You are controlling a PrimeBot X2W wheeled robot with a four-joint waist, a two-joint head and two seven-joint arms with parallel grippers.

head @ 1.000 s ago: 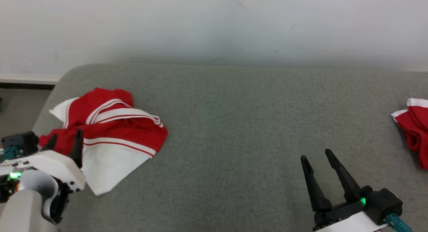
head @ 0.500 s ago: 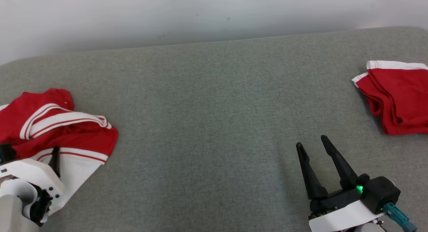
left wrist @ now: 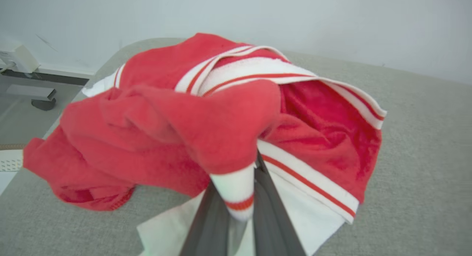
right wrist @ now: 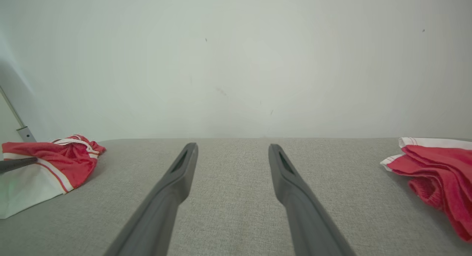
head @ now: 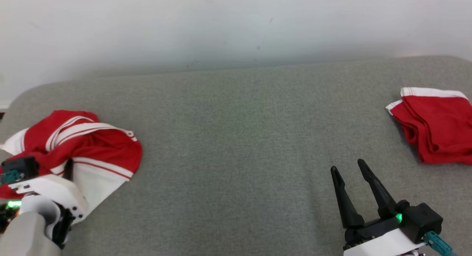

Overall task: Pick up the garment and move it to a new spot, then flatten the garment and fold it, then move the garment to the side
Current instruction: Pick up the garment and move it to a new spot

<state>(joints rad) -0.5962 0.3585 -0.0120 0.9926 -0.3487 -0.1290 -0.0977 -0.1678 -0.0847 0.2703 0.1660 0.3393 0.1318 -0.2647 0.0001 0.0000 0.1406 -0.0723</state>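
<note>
So, closest in, the left gripper (left wrist: 241, 182) is seen with its jaws pinched shut on a white cuff (left wrist: 236, 197) with a red stripe. That cuff belongs to the crumpled red-and-white garment (head: 99, 149). It pokes out of the heap toward the gripper, so it's probably the easiest thin edge to bite. The rest of the cloth is bunched up and would be hard to grab cleanly.

The garment itself is heaped at the left end of the grey padded table (head: 236, 145), close to the edge and not lifted off it yet. The first step, the pick-up, can be judged as only just started.

Over on the other side, the right gripper (head: 347, 166) is held low above bare table with its jaws spread wide and nothing between them. It's likely being kept free for the flattening and folding later.

The middle of the table is bare, which looks like the obvious new spot. Further right, a folded red piece (head: 438, 127) with white trim is parked near the table's edge, well apart from everything. Behind it all is a plain pale wall (head: 236, 27).
</note>
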